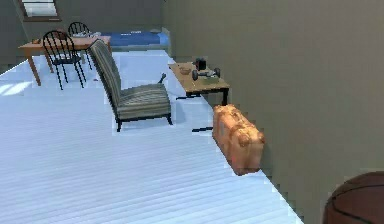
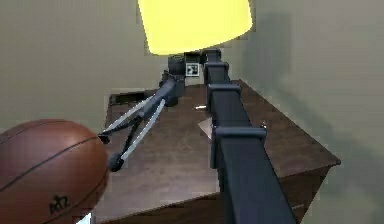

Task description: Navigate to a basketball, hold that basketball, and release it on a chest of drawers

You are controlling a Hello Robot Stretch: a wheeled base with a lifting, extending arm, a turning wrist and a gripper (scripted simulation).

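The basketball [image 2: 48,172] is a large orange-brown ball at the arm side view's lower left. It hangs at the far end of the gripper [image 2: 111,150], beside the left edge of a dark wooden top [image 2: 275,150], and the gripper holds it. The two thin fingers [image 2: 140,115] slant down-left from the gripper's body to the ball. The dark arm [image 2: 240,150] reaches out over the wooden top. The basketball [image 1: 356,202] also sits in the forward view's bottom right corner, close to the wall.
A yellow lampshade [image 2: 193,25] stands at the back of the wooden top. Ahead along the wall are an orange suitcase [image 1: 238,138], a small side table [image 1: 198,82] with objects, and a striped armchair [image 1: 132,92]. Farther back are a dining table [image 1: 50,47] and chairs [image 1: 62,52].
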